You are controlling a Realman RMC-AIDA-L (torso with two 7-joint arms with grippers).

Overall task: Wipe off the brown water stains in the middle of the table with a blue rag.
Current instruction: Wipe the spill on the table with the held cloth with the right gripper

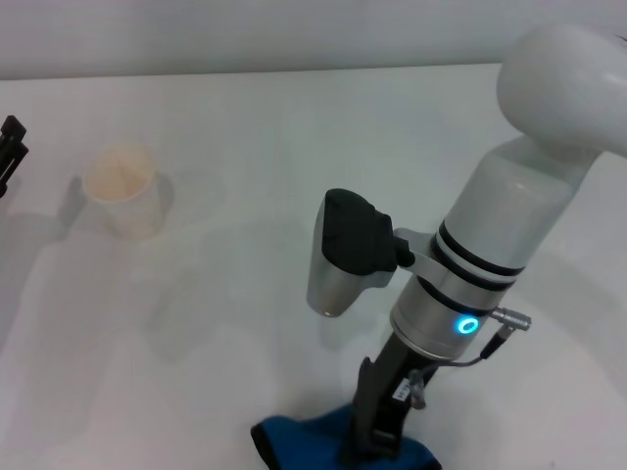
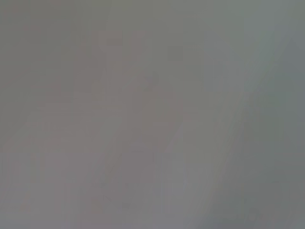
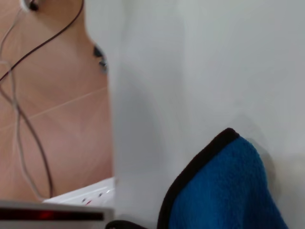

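My right gripper points down at the near edge of the white table, with its dark fingers closed on the blue rag. The rag lies bunched on the tabletop under it. In the right wrist view the rag shows its black trimmed edge against the table. I cannot make out any tan stain patch; the middle of the table only shows faint grey shading. My left gripper is parked at the far left edge, mostly out of view. The left wrist view shows only a blank pale surface.
A cream paper cup stands upright on the left side of the table. The right wrist view shows the table's edge, with the floor, loose cables and a white power strip beyond it.
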